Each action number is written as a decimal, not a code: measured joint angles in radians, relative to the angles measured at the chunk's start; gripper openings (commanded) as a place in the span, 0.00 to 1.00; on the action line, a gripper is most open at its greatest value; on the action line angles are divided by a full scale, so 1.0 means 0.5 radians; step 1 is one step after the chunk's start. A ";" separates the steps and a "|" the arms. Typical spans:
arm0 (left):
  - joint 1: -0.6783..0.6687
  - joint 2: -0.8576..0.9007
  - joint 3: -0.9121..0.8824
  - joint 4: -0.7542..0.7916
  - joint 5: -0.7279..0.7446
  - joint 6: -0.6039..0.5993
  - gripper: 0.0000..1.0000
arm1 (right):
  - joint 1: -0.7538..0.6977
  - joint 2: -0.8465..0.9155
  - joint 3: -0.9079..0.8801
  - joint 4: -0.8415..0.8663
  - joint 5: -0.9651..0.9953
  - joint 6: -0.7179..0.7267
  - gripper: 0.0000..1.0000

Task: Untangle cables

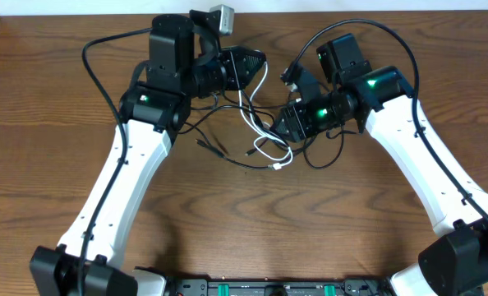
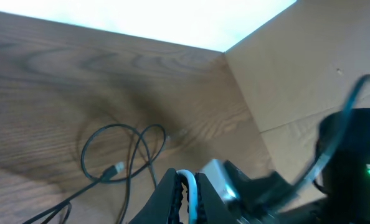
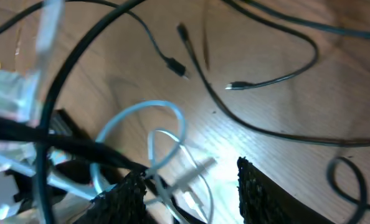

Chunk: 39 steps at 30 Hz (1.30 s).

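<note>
A short white cable loops across the table's middle, tangled with thin black cables that have small plug ends. My left gripper is shut on the white cable, which arches between its jaws. My right gripper is part open, well above the tangle. In the right wrist view its jaws straddle white cable loops and a white plug. Black cables with plug ends lie beyond them.
A black cable loop with a plug lies on the wooden table in the left wrist view. A pale wall or board stands close at the right there. Thicker arm cables arc over the table's back.
</note>
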 measured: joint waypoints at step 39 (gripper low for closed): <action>0.000 0.111 0.005 -0.319 -0.317 0.000 0.13 | -0.141 -0.059 0.112 -0.087 0.228 0.052 0.01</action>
